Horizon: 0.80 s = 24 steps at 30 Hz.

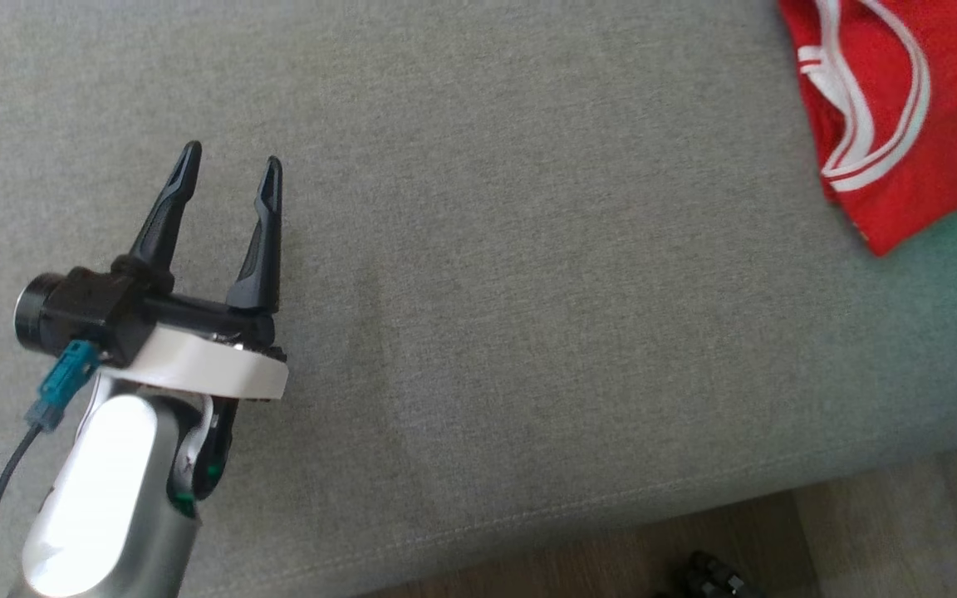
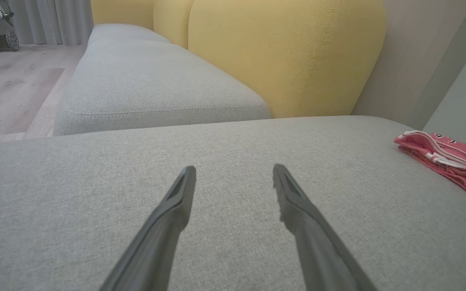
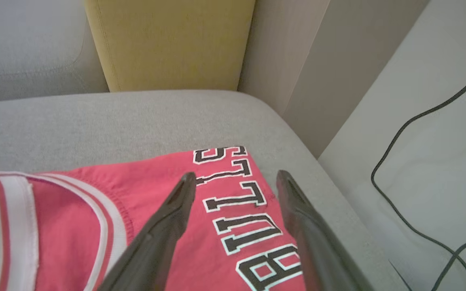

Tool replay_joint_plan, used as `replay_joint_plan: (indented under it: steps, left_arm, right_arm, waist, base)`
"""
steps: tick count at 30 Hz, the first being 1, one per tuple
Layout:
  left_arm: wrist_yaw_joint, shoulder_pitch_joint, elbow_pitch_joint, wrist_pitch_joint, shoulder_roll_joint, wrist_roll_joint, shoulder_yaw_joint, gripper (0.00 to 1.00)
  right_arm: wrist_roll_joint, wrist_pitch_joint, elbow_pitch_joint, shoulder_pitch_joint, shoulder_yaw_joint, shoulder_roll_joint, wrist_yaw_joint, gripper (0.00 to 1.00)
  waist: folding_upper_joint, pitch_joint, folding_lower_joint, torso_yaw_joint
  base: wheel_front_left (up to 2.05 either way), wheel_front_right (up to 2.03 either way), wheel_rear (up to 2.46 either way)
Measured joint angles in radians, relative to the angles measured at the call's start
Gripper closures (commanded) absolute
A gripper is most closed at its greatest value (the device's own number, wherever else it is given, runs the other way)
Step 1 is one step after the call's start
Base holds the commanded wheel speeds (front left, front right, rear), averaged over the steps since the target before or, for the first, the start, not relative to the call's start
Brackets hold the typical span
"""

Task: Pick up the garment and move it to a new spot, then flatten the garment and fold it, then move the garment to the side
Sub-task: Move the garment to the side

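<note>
Here the jersey (image 3: 136,182) lay folded near the cushion's corner, directly beneath the right gripper (image 3: 235,178), whose jaws stood apart and held nothing. The left gripper (image 1: 232,158), jaws likewise apart, hovered over bare cushion (image 1: 528,291), with the jersey well off to its right. Folding and the move aside appeared complete, so little seemed left to do.

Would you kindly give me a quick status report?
Left gripper open over grey cushion. Right gripper open above jersey. Jersey folded, lying at cushion's edge. Black cable off to the side.
</note>
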Motion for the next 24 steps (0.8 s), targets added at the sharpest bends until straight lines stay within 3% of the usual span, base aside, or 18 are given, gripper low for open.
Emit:
replay_joint_plan:
  steps: [6, 12, 17, 24]
  left_arm:
    - [0.003, 0.011, 0.02, 0.0, 0.001, -0.002, 0.0, 0.0]
    - [0.015, 0.083, 0.025, -0.001, 0.0, -0.012, 0.005, 0.0]
    - [0.025, 0.113, 0.024, -0.001, -0.003, -0.014, 0.018, 0.0]
    - [0.047, 0.168, 0.017, -0.001, -0.004, -0.028, 0.036, 0.0]
  right_arm:
    - [-0.006, -0.053, -0.138, 0.089, -0.021, 0.044, 0.0, 0.0]
    - [-0.001, -0.07, -0.353, 0.258, 0.008, 0.124, 0.0, 0.0]
    - [0.007, -0.07, -0.511, 0.385, 0.066, 0.214, 0.0, 0.0]
    - [0.026, -0.07, -0.598, 0.503, 0.174, 0.278, 0.0, 0.0]
  waist:
    - [0.0, -0.059, 0.0, -0.006]
    - [0.0, -0.139, -0.0001, 0.001]
    - [0.0, -0.193, -0.0001, 0.032]
    - [0.0, -0.247, -0.0001, 0.098]
  base:
    - [0.0, 0.0, 0.0]
    - [0.0, 0.0, 0.0]
    - [0.0, 0.0, 0.0]
    - [0.0, 0.0, 0.0]
